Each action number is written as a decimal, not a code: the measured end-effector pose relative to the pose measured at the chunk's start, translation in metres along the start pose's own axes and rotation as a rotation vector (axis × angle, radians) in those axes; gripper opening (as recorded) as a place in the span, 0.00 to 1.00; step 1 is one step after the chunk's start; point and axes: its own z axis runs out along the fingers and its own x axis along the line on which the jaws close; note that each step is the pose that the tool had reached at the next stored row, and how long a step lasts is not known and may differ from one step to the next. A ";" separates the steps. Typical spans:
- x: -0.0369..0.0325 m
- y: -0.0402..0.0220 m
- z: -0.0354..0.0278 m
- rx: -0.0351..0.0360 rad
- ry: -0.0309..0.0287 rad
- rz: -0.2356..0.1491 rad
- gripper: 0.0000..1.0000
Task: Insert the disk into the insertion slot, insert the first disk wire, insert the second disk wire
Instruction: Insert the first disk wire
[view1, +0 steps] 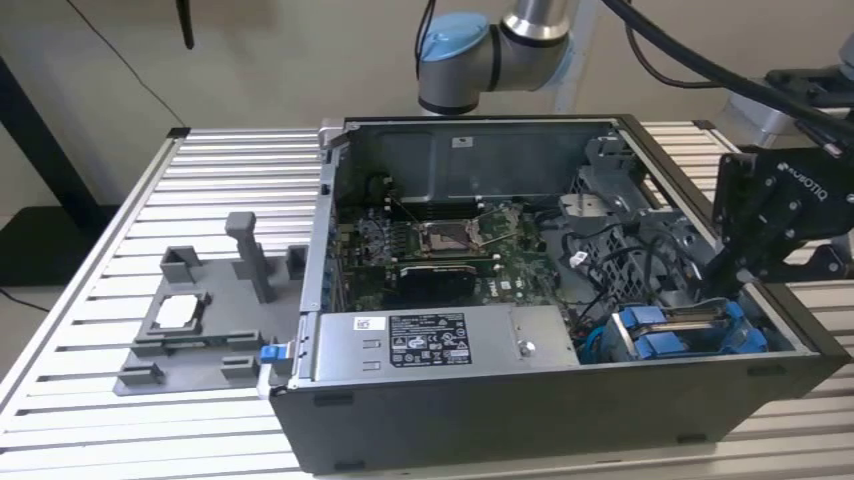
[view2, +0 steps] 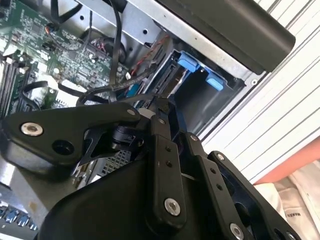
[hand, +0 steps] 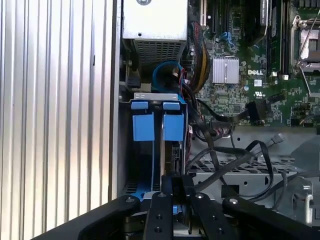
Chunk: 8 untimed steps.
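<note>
The disk (view1: 683, 320) sits on edge inside the insertion slot (view1: 627, 345), the grey cage at the open computer case's corner on the exterior view's right. Its blue carrier tabs (hand: 173, 126) stick out of the cage (hand: 125, 150). My black gripper (view1: 711, 288) reaches down into the case just above the cage, over the disk's end. In the first wrist view my gripper (hand: 175, 180) hangs over the disk's thin edge (hand: 170, 150), its fingers drawn together. The second wrist view puts my gripper (view2: 159, 106) beside the blue tabs (view2: 189, 63). Loose black wires (hand: 225, 157) lie next to the cage.
The grey power-supply box (view1: 427, 340) fills the case's front, with the motherboard (view1: 454, 250) behind it. A grey fixture (view1: 200, 320) stands on the slatted table (view1: 80, 330) at the exterior view's left. A blue cable loop (hand: 161, 67) curls beyond the cage.
</note>
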 end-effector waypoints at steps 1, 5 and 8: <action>0.0000 -0.0018 0.0001 -0.0005 -0.0084 -0.001 0.19; 0.0003 -0.0069 0.0049 -0.0013 -0.0201 -0.001 0.19; 0.0005 -0.0074 0.0103 -0.0012 -0.0201 -0.001 0.19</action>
